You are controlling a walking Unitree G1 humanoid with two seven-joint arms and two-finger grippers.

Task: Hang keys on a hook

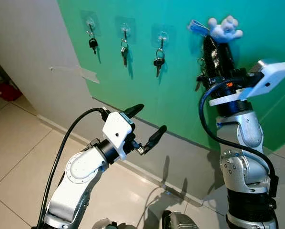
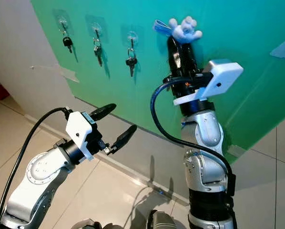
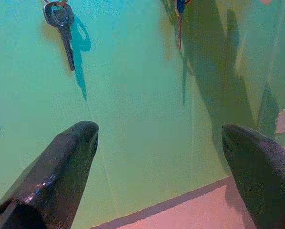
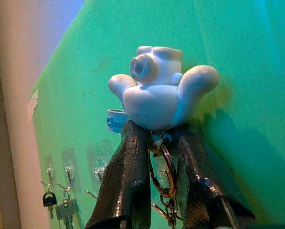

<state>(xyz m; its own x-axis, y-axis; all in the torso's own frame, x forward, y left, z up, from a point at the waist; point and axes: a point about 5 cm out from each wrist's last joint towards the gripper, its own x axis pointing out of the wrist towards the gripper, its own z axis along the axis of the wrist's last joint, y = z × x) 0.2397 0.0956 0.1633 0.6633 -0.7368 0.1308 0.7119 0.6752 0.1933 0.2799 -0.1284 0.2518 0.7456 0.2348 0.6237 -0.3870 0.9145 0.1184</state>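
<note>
The keys (image 4: 167,191) are pinched by their white charm (image 1: 225,28) in the closed right gripper (image 1: 214,40), raised at the green wall (image 1: 180,95); hanging ring held upright, any free hook hidden. The left gripper (image 1: 149,125) is held open, empty, at 7 o'clock.

Ahead of me a green panel (image 1: 147,95) covers the upper part of a pale grey wall (image 1: 33,52), which has a strip of tape (image 1: 87,74) stuck on it. Below runs a light baseboard (image 1: 147,174), then glossy beige floor tiles (image 1: 18,157). Something red (image 1: 8,90) lies far left.
</note>
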